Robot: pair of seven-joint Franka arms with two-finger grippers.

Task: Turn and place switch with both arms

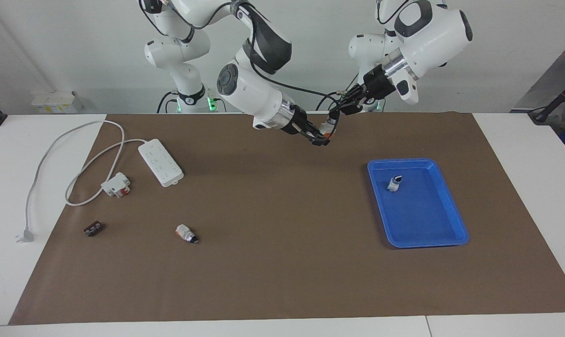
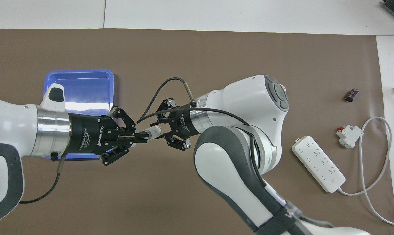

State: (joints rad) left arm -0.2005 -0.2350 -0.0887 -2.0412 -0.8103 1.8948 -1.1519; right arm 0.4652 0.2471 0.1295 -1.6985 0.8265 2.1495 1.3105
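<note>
Step in hand: the two-arm turn. The switch (image 2: 152,132) hangs in the air over the brown mat, pinched at one end by the left end effector (image 2: 141,137) and at the other by the right end effector (image 2: 161,132) — both clamped on it. Next, one must release so the other can carry it to the blue tray (image 1: 443,236).

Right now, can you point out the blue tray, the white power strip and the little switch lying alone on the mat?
blue tray (image 1: 452,209): facing view, on its rim.
white power strip (image 1: 160,162): facing view, middle of its top face.
lone switch (image 1: 187,232): facing view, middle of its body.
</note>
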